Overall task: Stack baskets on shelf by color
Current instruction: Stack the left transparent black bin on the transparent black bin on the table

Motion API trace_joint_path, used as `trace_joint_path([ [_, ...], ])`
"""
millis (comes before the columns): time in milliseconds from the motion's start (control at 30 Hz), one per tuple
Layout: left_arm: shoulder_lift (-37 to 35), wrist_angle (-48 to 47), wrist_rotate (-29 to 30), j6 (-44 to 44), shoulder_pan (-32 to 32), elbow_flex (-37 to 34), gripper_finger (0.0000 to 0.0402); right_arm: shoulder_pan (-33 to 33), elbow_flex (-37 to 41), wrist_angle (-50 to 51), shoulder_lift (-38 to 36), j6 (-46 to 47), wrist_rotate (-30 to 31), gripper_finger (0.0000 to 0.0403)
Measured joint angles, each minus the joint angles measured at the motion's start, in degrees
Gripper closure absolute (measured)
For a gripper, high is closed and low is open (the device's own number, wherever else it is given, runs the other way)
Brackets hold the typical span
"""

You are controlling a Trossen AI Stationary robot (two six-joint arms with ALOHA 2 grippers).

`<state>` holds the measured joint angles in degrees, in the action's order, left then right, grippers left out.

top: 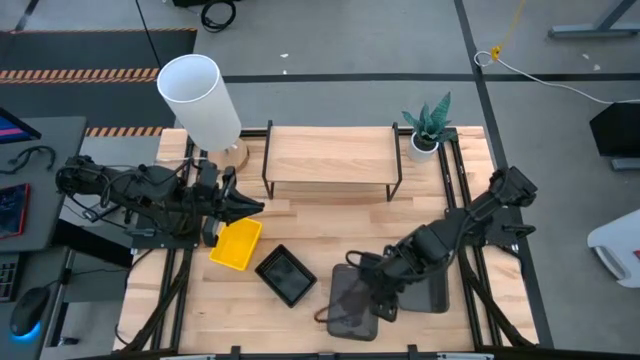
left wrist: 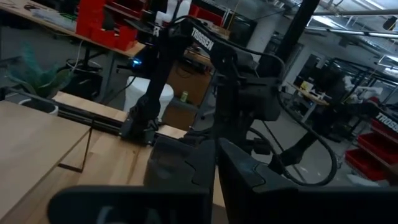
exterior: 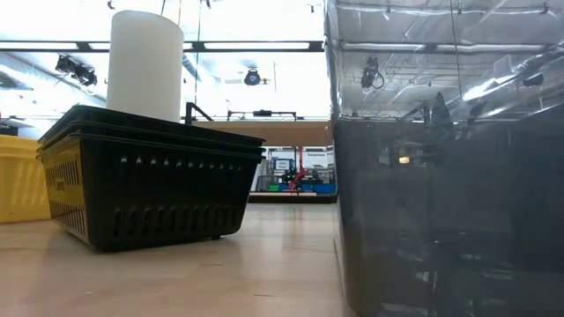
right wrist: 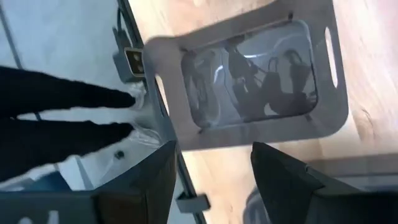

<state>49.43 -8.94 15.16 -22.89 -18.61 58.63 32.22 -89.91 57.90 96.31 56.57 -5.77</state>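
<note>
Two grippers: right gripper (top: 372, 300) spread over grey basket (top: 352, 303) at 6 o'clock, risking off-centre slip; left gripper (top: 245, 207), shut, beside yellow basket (top: 236, 245).

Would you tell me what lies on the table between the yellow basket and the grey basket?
In the high view, the small black basket lies between the yellow basket and the grey basket.
</note>
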Motion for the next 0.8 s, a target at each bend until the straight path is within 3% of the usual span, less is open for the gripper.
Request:
trace_joint_path([
  [267, 0.00, -1.49, -0.94, 0.09, 0.00, 0.00, 0.0371, -2.76, 0.00, -4.04, 0.00, 1.69, -0.24, 0.0200],
  [467, -0.04, -7.11, -3.51, 0.14, -0.02, 0.00, 0.0377, -4.36, -0.02, -4.73, 0.13, -2.15, 1.89, 0.0208],
  [800, -0.04, -12.53, -3.89, -1.47, -0.98, 0.00, 0.0388, -6.17, -0.02, -6.04, 0.15, -15.93, 12.00, 0.0209],
])
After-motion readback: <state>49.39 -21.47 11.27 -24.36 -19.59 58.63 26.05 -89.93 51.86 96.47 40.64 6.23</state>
